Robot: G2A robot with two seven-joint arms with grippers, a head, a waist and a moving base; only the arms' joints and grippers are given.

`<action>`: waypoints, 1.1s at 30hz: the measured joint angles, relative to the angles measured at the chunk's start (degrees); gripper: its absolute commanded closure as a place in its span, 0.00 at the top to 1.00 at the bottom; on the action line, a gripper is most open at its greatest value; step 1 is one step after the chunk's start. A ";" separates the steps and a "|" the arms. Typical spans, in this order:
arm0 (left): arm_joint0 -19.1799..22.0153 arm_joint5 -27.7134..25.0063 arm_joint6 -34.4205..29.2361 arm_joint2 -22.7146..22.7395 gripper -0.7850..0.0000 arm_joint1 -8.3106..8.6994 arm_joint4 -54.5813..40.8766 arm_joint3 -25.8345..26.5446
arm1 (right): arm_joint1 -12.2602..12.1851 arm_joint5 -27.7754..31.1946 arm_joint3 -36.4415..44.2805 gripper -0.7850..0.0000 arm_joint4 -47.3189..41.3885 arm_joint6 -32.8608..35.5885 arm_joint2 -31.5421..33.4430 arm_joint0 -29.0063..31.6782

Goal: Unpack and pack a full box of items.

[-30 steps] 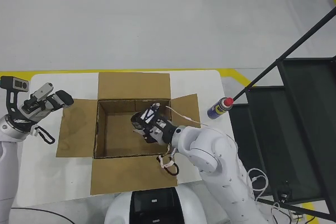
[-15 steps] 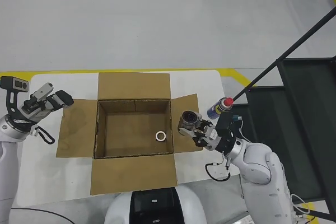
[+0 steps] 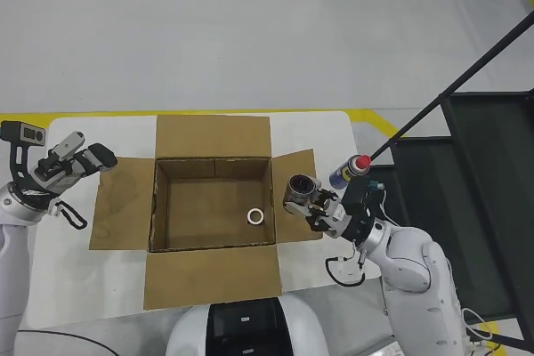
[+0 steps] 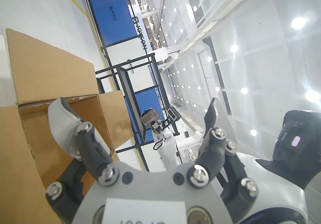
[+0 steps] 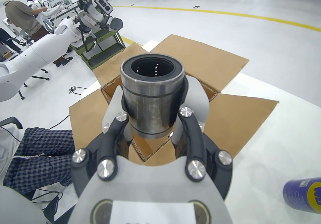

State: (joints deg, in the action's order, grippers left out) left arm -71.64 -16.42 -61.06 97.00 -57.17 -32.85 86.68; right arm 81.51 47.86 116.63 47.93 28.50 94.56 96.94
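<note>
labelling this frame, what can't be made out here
- Spray can: right wrist view, cut off by the picture edge.
- Ring in the box: top view, too small to identify.
- Metal cylinder: right wrist view, its lower end hidden by the right gripper's fingers.

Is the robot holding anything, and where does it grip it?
The right end effector grips a hollow dark grey metal cylinder by its outer side wall, near one end. The left end effector is open and empty.

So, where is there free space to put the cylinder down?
The box floor is bare except a ring by its right wall. The table is free at the near left corner, beside the left flap. Crowded: between right flap and can.
</note>
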 measured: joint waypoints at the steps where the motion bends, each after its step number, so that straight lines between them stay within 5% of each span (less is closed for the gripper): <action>1: 0.00 0.00 0.00 0.00 1.00 0.00 0.00 0.00 | -0.03 -0.27 -0.06 0.00 -0.26 -0.36 0.11 -0.06; 12: 0.00 0.00 0.00 0.00 1.00 0.00 0.00 0.00 | -1.22 1.49 -5.86 0.00 9.43 -16.70 11.22 5.40; 21: 0.00 0.00 0.00 0.00 1.00 0.00 0.00 0.00 | -1.06 -5.35 -17.14 0.00 21.09 -32.32 9.74 8.11; 33: 0.00 0.00 0.00 0.00 1.00 0.00 0.00 0.00 | -1.10 -8.78 -21.28 0.00 26.55 -35.48 7.26 6.72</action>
State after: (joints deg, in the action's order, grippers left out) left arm -71.64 -16.42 -61.06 97.00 -57.17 -32.85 86.68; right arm 80.41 39.08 95.35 74.48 -6.98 101.82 103.66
